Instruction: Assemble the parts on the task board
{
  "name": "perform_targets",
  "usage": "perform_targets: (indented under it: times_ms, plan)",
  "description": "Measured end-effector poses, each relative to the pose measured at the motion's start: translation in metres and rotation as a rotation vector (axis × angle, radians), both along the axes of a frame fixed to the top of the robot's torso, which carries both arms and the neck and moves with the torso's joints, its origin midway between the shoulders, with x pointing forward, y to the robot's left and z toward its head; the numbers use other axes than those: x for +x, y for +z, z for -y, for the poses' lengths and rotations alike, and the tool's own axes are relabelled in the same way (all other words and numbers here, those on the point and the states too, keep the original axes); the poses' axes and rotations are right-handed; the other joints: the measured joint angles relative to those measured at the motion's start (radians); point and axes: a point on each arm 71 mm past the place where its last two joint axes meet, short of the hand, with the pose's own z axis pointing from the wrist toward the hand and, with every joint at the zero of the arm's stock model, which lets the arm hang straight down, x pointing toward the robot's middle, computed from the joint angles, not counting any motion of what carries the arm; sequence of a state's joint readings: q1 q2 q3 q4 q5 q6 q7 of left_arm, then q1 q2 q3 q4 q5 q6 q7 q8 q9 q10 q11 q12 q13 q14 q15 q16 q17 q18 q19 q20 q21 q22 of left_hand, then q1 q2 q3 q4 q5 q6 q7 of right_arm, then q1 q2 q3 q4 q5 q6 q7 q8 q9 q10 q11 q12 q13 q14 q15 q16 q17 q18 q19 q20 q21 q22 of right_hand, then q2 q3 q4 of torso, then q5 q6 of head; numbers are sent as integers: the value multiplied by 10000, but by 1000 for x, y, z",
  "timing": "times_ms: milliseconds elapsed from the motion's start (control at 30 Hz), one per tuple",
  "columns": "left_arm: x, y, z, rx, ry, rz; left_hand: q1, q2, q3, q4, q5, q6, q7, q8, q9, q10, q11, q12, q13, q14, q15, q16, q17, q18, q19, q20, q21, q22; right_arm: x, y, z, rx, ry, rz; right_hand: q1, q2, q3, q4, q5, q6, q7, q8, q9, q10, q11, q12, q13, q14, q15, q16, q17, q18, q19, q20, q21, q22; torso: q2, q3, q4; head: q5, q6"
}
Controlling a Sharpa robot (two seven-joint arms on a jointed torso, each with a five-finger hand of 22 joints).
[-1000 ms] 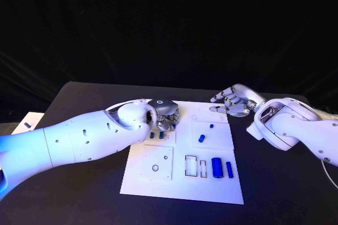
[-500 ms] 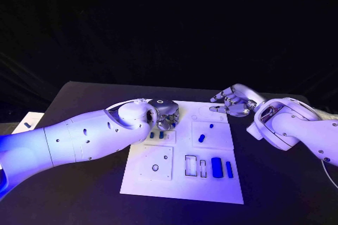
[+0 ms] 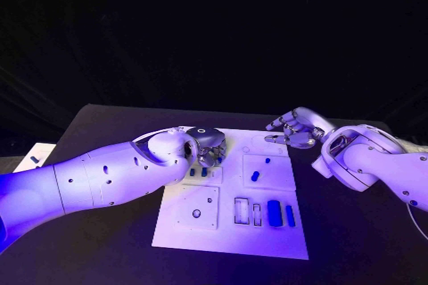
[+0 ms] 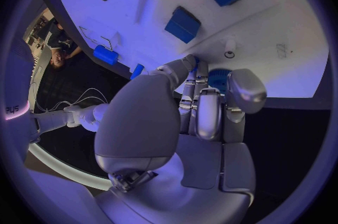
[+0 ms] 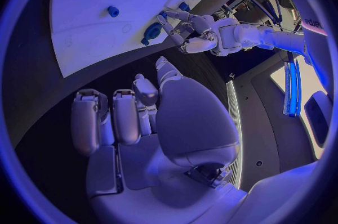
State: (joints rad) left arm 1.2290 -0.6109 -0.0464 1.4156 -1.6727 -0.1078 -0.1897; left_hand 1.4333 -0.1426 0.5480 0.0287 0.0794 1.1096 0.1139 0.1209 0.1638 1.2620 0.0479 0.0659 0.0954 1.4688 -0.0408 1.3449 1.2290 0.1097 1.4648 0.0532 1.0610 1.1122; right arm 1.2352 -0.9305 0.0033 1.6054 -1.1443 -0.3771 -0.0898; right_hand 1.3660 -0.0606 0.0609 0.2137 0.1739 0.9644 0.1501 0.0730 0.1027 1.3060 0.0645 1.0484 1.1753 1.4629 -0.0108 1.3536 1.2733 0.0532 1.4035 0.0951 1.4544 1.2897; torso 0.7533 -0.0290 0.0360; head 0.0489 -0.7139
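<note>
The left hand point(image 4: 204, 106) pinched a round blue part point(image 4: 219, 79) at its fingertips, just above the task board point(image 3: 230, 238). Two blue blocks point(image 4: 185, 24) lay beyond its fingers. The right hand point(image 3: 296, 130) hovered empty, fingers apart, past the board's far right corner.

black table point(image 3: 98, 235), white tray point(image 3: 34, 154)

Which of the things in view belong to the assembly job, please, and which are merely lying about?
Job: task board; blue parts on it, such as the long pair and the peg; left hand, touching a blue part.

Lying about: white sheet at the table's edge; right hand, idle.
</note>
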Motion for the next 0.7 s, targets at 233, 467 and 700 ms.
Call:
perform_targets:
  times_ms: [233,467,700]
  plan:
    - [-1,9,-9,-426,155,143,-179,-74,11,-11,4,17,17,-59,-16,-40,40,0,-35,-34,35,0,-37,1,0,0,0,7,1,0,0,-5,-14,0,0,0,0,0,0,0,0,0,-1,0,0,0,0,0,0,0,0,0,0,0,0,0,-2,5,8,1,40]
    - [-4,19,-22,-848,353,298,-237,-51,11,-11,5,36,36,-97,-20,-40,40,0,-34,-34,34,23,-37,1,0,1,0,28,1,0,1,-11,-28,1,0,0,-28,29,0,31,-31,0,8,0,0,0,11,0,0,0,12,0,0,0,0,0,-7,6,14,35,90]
    - [-6,23,-36,-1076,602,344,-276,-93,11,-11,5,36,36,-97,-23,-40,40,0,-43,-34,34,39,-37,0,0,1,0,31,1,-1,1,-17,-45,2,0,0,-28,29,0,31,-31,0,7,0,0,0,10,0,0,0,12,0,0,0,0,0,0,0,16,42,116]
